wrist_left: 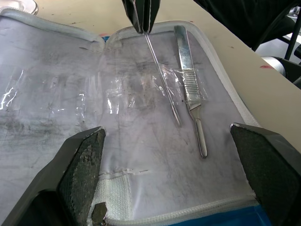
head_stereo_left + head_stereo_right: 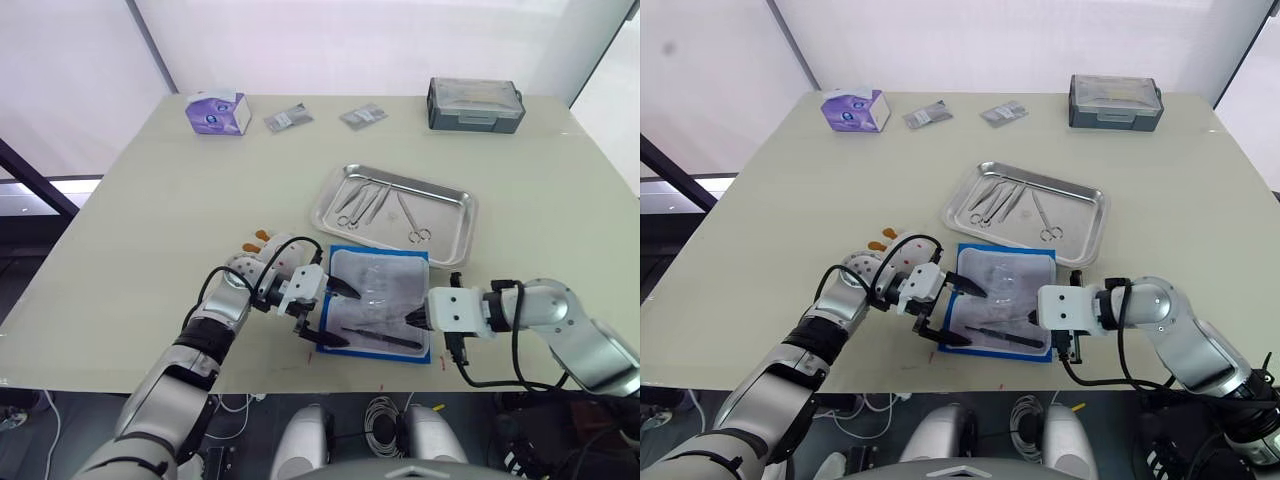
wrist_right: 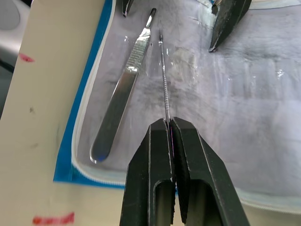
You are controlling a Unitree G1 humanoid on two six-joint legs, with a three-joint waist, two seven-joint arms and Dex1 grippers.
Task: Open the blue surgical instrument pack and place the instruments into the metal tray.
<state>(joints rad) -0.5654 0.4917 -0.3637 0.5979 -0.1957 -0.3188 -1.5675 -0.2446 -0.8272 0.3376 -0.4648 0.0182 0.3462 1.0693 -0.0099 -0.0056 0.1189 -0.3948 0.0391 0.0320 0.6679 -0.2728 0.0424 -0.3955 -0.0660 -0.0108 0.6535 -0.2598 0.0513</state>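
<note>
Head views: the pack [image 2: 380, 303] lies open on the table [image 2: 150, 220], grey lining up, blue edge showing around it, just in front of the tray [image 2: 392, 212]. The tray holds several instruments [image 2: 375, 198], scissors and forceps with ring handles. The left gripper [image 2: 335, 312] sits over the pack's left edge with its fingers spread wide, one tip on the upper lining and one at the near edge. The right gripper [image 2: 413, 320] comes in from the right, its tips over the pack's right side. A dark slim tool lies along the pack's near edge between the two grippers. At the far side of the table stand a purple box [image 2: 217, 112], two small foil packets [image 2: 288, 118] and a grey lidded box [image 2: 475, 104].

Left wrist view: the two left fingers [image 1: 80, 165] stand far apart over the clear-pocketed lining. Two tools lie on it side by side: a thin probe [image 1: 162, 80] and a flat ribbed handle [image 1: 190, 89]. The right gripper's tips are closed on the far end of the probe.

Right wrist view: the right fingers [image 3: 157, 169] are pressed together, pinching the end of the probe [image 3: 163, 75], which runs away from them across the lining. The flat handle [image 3: 120, 101] lies just beside it, close to the pack's blue edge [image 3: 70, 136]. Both left fingertips show at the far side.
</note>
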